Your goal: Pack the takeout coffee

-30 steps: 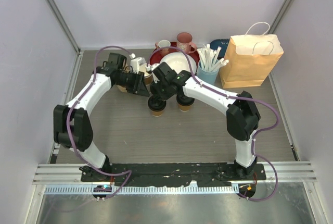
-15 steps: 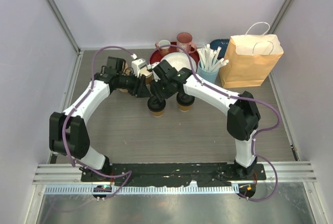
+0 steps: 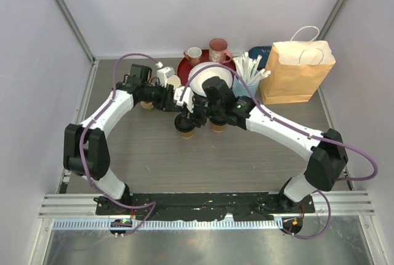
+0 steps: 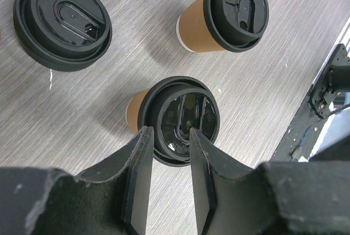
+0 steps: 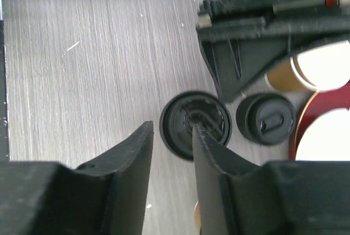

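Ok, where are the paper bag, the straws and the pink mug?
paper bag (image 3: pixel 297 74): top view, its brown side.
straws (image 3: pixel 250 68): top view, middle of the white bunch.
pink mug (image 3: pixel 218 48): top view, its open top.

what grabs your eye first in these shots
The left pincer and right pincer meet at the middle of the table, both open over the same black-lidded coffee cup. A brown paper bag stands at the back right, beside a blue cup of straws.

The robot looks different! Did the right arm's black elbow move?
Yes. The elbow swung right and nearer the base rail, now below the paper bag's right edge.
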`<control>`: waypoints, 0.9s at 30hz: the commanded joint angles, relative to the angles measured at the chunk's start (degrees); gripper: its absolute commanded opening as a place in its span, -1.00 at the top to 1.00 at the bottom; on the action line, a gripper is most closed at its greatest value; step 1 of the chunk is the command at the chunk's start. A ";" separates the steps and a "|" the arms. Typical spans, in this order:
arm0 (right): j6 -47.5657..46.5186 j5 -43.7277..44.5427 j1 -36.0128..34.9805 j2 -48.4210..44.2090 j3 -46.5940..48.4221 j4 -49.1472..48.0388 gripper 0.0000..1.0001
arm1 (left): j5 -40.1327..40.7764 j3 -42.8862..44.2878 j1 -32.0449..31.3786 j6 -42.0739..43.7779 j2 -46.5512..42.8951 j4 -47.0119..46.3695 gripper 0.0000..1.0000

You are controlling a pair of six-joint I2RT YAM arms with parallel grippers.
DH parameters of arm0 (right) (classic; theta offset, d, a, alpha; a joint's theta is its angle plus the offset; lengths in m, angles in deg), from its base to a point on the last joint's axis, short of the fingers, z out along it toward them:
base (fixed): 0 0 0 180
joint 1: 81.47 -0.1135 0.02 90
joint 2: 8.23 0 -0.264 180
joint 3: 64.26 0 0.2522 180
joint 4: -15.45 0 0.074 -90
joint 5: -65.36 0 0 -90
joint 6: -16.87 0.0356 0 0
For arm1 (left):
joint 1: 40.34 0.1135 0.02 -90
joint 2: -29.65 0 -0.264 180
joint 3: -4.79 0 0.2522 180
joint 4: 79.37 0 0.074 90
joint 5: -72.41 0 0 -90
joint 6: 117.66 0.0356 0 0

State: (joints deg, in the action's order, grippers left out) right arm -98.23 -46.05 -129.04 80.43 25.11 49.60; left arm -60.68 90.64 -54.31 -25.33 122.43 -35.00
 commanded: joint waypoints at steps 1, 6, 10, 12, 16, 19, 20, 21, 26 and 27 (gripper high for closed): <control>-14.26 -7.34 0.28 3.53 -0.21 -5.01 0.39 | 0.20 2.87 -0.08 -4.08 1.36 -1.34 0.28; -19.45 -8.38 0.37 7.75 1.47 -2.10 0.38 | -0.24 2.96 -0.08 -5.93 2.76 -1.34 0.28; -19.98 -7.33 0.37 8.81 1.29 -2.19 0.30 | -0.07 2.44 -0.44 -6.11 3.29 -1.43 0.28; -20.25 -6.37 0.37 8.98 1.29 -2.28 0.30 | -0.15 2.26 -0.79 -6.19 3.99 -1.43 0.28; -20.60 -4.70 0.46 10.21 1.73 -1.66 0.34 | 0.29 2.52 -1.40 -6.28 5.05 -1.43 0.29; -21.21 -3.91 0.37 11.09 1.99 -0.96 0.32 | 0.90 2.87 -1.32 -6.19 5.49 -1.26 0.30; -21.39 -3.73 0.37 11.27 2.08 -0.70 0.30 | 1.25 3.14 -1.32 -6.19 5.49 -1.17 0.30; -21.48 -3.55 0.37 11.70 2.17 -0.43 0.30 | 1.43 3.23 -1.49 -6.02 5.66 -0.99 0.30; -21.83 -2.24 0.37 12.76 2.17 -0.69 0.30 | 1.78 3.23 -1.67 -5.23 6.45 -0.20 0.31; -21.83 -1.89 0.37 13.29 2.08 -0.87 0.30 | 1.96 3.14 -1.67 -5.05 6.63 0.15 0.31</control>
State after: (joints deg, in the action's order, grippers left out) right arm -118.86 -49.46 -128.82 92.80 25.16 49.29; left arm -59.15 91.63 -55.76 -30.66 128.50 -35.02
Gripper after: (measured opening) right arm 0.351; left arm 0.347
